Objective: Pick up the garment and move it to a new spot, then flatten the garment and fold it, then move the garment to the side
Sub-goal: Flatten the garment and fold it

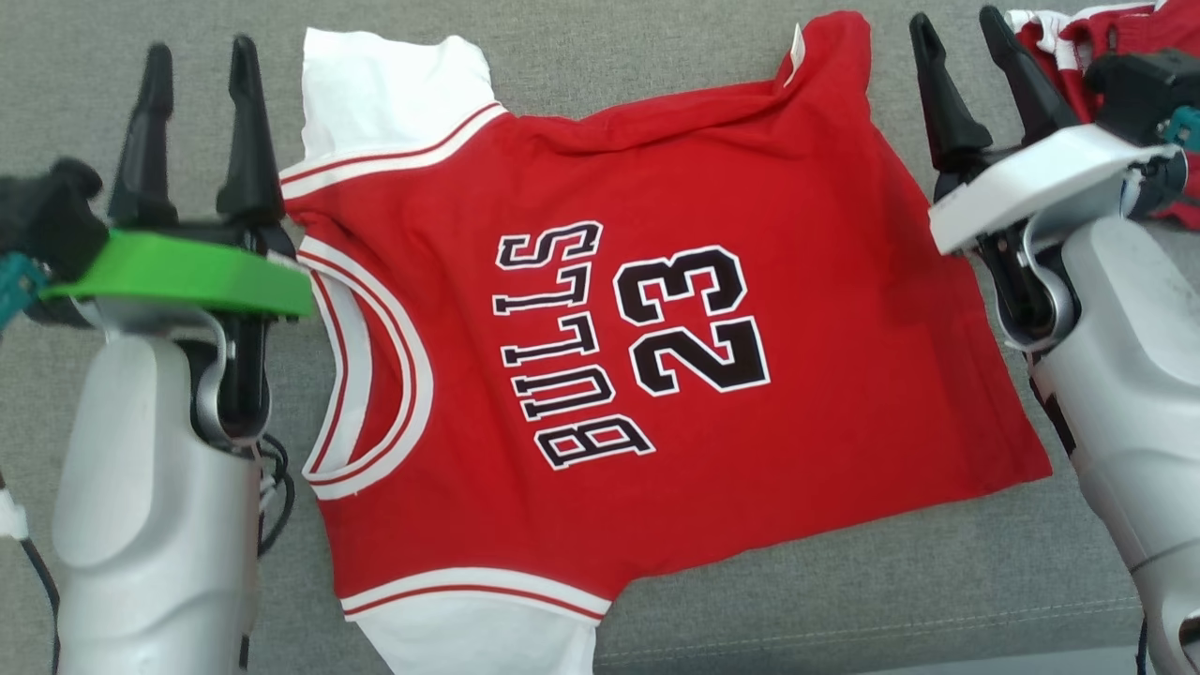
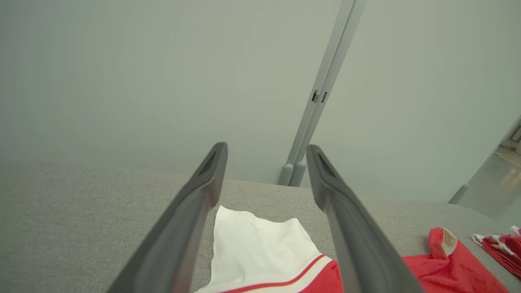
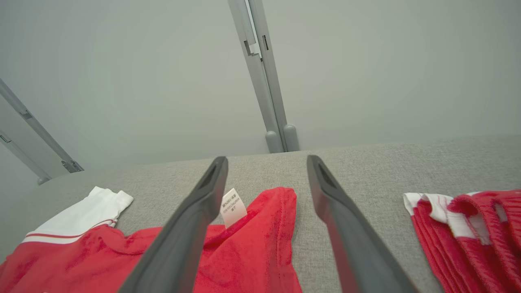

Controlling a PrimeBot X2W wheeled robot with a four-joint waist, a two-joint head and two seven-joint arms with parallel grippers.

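The garment [image 1: 600,356] is a red jersey with white sleeves and "BULLS 23" on it, spread flat on the grey cushion, collar toward the left. My left gripper [image 1: 197,80] stands open beside the collar and the far white sleeve [image 2: 260,248], nothing between its fingers. My right gripper [image 1: 970,47] stands open just past the hem's far corner [image 3: 260,228], where a small white tag [image 3: 233,206] sticks up. Neither gripper touches the cloth.
Another red and white garment [image 1: 1106,37] lies bunched at the far right, seen as folded red mesh [image 3: 468,232] in the right wrist view. Beyond the grey cushion [image 1: 844,600] stands a pale wall with a grey vertical post [image 3: 264,81].
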